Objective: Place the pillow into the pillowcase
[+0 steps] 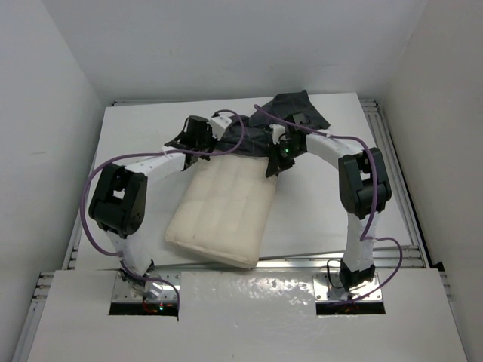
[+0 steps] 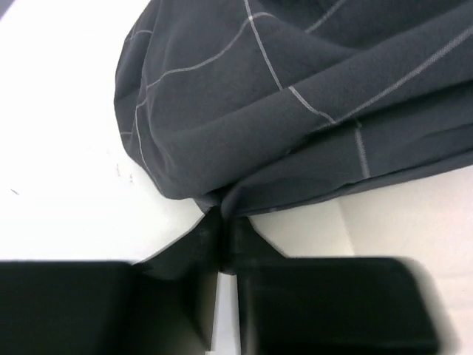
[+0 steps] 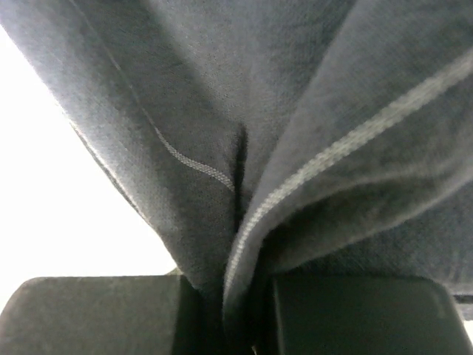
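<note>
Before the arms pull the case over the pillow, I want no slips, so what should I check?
1. Left gripper shut on the pillowcase: ok.
2. Right gripper shut on the pillowcase: ok.
3. Far end of the pillow inside the opening: cannot tell, cloth is bunched over it.
4. Rest of the pillow covered: not ok, most lies bare.
5. The pillow flat on the table: ok.

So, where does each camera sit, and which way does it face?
Top external: above and behind the bases, facing down on the white table; both arms show, flanking the cream quilted pillow.
Left wrist: on that arm, facing along the left gripper, shut on the dark charcoal checked cloth pillowcase.
Right wrist: the same for the right gripper, very close.
Shared: all three see the pillowcase.
</note>
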Robot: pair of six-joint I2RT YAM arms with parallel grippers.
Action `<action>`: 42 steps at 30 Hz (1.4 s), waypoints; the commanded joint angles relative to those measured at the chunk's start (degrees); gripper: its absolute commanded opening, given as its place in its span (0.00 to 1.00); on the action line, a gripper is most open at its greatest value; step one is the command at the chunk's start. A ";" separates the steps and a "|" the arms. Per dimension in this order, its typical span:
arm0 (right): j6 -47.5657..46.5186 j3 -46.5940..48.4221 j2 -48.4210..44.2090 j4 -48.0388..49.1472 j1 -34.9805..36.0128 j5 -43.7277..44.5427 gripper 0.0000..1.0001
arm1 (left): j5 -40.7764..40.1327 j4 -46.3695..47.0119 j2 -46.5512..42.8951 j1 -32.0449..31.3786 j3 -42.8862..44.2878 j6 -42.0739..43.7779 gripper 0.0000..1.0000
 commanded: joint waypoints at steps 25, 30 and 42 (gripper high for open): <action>47.34 -37.14 -41.11 17.68 1.35 13.63 0.99 | 5.51 -14.56 -10.06 -0.15 -3.97 -4.28 0.00; 53.34 -41.39 -37.79 33.26 8.03 15.03 0.99 | 5.69 -14.91 -10.67 -0.23 -4.42 -4.28 0.00; 55.36 -42.19 -21.26 45.32 11.20 12.75 0.65 | 8.76 -16.93 -13.13 -0.76 -4.33 -3.14 0.00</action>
